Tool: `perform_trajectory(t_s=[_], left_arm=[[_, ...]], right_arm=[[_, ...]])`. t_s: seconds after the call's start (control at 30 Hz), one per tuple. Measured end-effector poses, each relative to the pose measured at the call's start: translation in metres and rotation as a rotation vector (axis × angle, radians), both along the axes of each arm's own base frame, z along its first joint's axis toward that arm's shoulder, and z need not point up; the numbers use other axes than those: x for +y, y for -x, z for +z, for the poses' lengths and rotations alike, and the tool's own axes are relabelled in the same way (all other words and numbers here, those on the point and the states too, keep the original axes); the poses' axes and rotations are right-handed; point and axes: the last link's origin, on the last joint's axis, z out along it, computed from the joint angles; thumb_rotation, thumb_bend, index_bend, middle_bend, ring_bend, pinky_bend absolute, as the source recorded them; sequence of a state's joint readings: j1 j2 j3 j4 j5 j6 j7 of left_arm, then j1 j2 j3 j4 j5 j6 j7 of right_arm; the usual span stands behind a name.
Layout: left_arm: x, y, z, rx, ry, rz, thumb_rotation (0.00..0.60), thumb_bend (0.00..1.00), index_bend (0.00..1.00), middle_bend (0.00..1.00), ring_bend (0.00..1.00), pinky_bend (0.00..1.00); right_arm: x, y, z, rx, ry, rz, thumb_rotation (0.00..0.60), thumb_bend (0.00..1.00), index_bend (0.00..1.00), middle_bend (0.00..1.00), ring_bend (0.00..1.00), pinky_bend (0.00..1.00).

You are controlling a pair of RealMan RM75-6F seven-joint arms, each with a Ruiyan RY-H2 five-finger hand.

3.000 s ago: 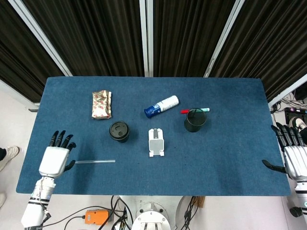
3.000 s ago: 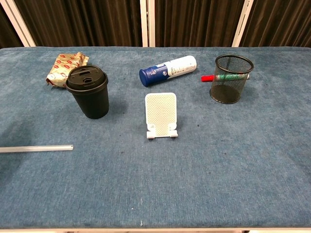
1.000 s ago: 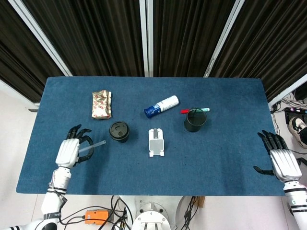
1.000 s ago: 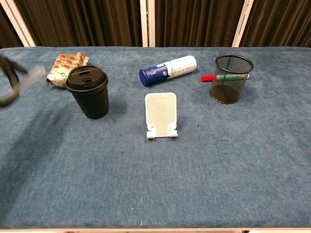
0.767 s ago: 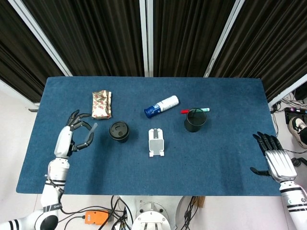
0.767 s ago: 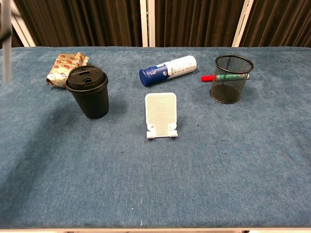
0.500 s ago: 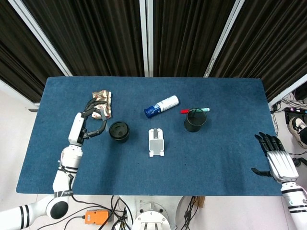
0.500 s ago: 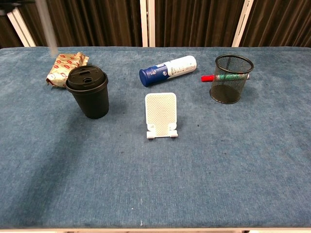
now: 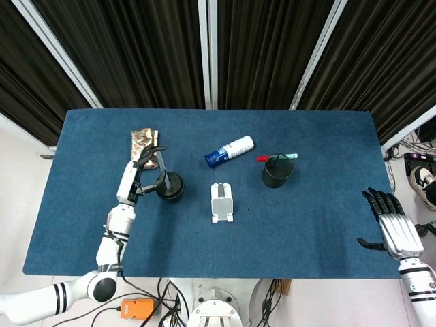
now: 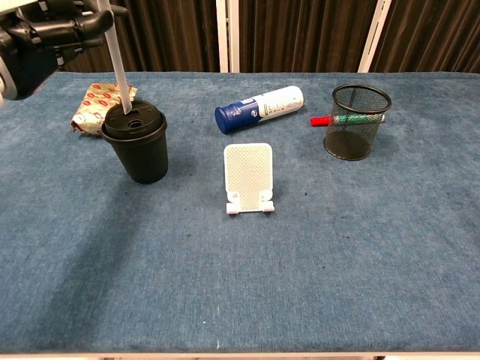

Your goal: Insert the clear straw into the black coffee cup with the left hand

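Observation:
The black coffee cup with its black lid stands left of the table's middle, also seen from above. My left hand is raised above and left of the cup and grips the clear straw near its top. The straw hangs nearly upright, its lower end right at the left part of the lid; whether it is in the hole I cannot tell. From above, the left hand sits just left of the cup. My right hand hovers by the table's right front edge, fingers spread and empty.
A patterned snack packet lies behind the cup. A blue-and-white spray bottle lies at the back middle. A white phone stand is at centre. A black mesh pen holder with a red-and-green marker behind it stands right.
The left hand has picked the straw off the table, turned it upright and carried it right, bringing its lower end down onto the cup's lid. The right hand sank a little.

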State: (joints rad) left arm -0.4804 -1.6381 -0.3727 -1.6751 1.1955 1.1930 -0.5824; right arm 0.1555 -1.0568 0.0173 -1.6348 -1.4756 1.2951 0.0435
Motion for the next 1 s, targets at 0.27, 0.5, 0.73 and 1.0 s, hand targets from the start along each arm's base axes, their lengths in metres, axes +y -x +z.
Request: perform_trajectory(t_s=[0.27, 0.5, 0.73, 1.0], left_arm=[[-0.001, -0.003, -0.009, 0.021, 0.005, -0.018, 0.6, 0.42, 0.59, 0.23, 0.0, 0.0], [0.0, 0.002, -0.013, 0.039, 0.006, -0.006, 0.6, 0.42, 0.59, 0.23, 0.0, 0.0], [-0.001, 0.006, -0.015, 0.046, 0.011, 0.001, 0.6, 0.42, 0.59, 0.23, 0.0, 0.0], [-0.004, 0.009, -0.019, 0.053, 0.016, -0.001, 0.6, 0.42, 0.59, 0.23, 0.0, 0.0]], right_arm=[[0.0, -0.001, 0.001, 0.002, 0.004, -0.003, 0.6, 0.22, 0.0, 0.07, 0.0, 0.02], [0.001, 0.0, 0.001, 0.0, 0.007, -0.009, 0.6, 0.22, 0.0, 0.07, 0.0, 0.02], [0.001, 0.001, 0.002, 0.0, 0.011, -0.009, 0.6, 0.22, 0.0, 0.07, 0.0, 0.02], [0.002, 0.0, 0.003, -0.002, 0.014, -0.01, 0.6, 0.22, 0.0, 0.07, 0.0, 0.02]])
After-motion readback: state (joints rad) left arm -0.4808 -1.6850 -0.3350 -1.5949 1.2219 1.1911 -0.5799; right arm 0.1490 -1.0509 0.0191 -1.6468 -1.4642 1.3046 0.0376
